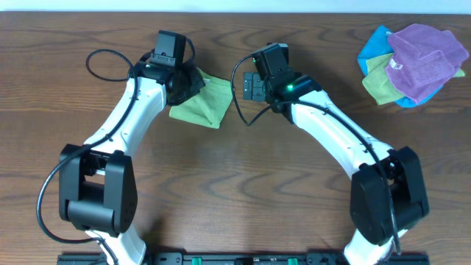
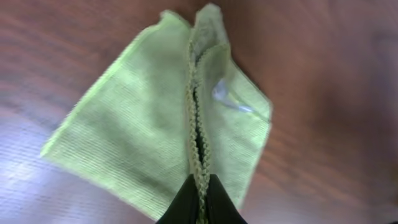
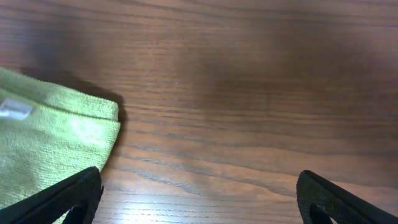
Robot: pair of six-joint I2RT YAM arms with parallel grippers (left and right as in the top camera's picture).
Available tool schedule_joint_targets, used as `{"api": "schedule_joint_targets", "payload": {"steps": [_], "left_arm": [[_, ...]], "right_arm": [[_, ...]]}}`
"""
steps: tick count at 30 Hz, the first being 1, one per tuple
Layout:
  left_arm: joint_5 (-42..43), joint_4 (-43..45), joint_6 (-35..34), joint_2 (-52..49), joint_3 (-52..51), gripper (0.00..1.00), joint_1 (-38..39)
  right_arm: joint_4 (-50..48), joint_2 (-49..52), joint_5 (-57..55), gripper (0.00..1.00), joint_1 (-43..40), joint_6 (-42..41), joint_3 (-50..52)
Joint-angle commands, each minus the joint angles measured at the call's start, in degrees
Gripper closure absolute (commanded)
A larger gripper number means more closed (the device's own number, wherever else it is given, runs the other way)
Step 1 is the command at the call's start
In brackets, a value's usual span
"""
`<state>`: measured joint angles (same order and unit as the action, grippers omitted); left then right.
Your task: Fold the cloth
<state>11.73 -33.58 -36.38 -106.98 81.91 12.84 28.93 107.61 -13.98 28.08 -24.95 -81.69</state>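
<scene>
from overhead, i count one lime-green cloth lying folded on the table, upper middle. left gripper sits on its left corner, right gripper just beside its right edge. one heap of other cloths far right: one purple on top, blue and green under. left wrist cam: jaws pinched tight on the cloth's stitched edge, one white tag showing. right wrist cam: both fingers spread wide, holding nothing, cloth off to the left.
</scene>
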Motion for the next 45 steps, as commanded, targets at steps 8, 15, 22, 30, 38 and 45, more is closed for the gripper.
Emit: {"api": "schedule_joint_targets", "payload": {"steps": [8,15,22,30,38,45], "left_arm": [[-6.7,-2.4,7.5,0.9,1.1,0.94,-0.1],[-8.3,-1.9,12.2,-1.6,1.1,0.93,-0.1],[-5.2,-0.2,13.1,-5.5,1.1,0.88,-0.1],[-4.6,-0.3,14.4,-8.0,1.1,0.89,-0.1],[-4.8,-4.3,17.3,-8.0,1.1,0.27,-0.1],[-10.6,-8.9,18.7,-6.6,1.3,0.05,-0.2]], "right_arm": [[0.0,-0.9,-0.6,0.01,-0.3,0.8,-0.8],[0.0,-0.9,-0.6,0.01,-0.3,0.8,-0.8],[0.0,-0.9,-0.6,0.01,-0.3,0.8,-0.8],[0.0,-0.9,-0.6,0.01,-0.3,0.8,-0.8],[0.0,-0.9,-0.6,0.01,-0.3,0.8,-0.8],[0.0,-0.9,0.2,0.01,-0.3,0.8,-0.8]]}}
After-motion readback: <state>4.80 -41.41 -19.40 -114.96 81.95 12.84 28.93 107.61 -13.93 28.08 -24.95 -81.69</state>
